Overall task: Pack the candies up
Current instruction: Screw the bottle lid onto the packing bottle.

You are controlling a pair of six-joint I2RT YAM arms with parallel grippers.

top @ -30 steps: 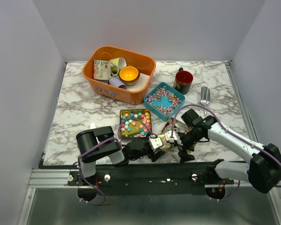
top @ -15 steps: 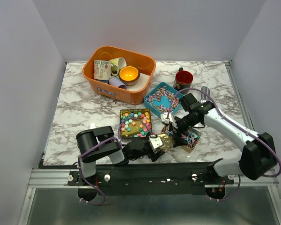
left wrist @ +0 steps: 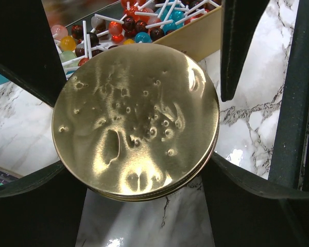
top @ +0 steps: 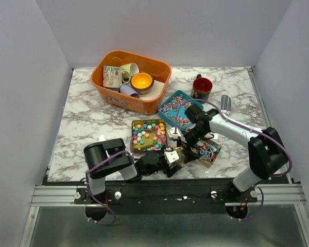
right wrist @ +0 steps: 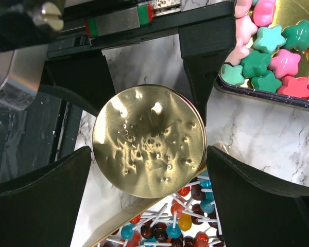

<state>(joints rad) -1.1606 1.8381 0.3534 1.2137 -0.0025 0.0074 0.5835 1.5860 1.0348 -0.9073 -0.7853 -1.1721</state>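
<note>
Gold disc clamped edge-to-edge in left gripper, jaws spread wide on it. Right gripper opened wide, fingers set astride same disc, contact could not be told. Lollipops seen in tan box just ahead of left fingertips. Star candies laid in tray just beside right gripper's finger. Speckled candies seen in teal tin, beyond right wrist, well apart from left gripper.

marble table bears orange tub, teal candy tin, red mug.
</note>
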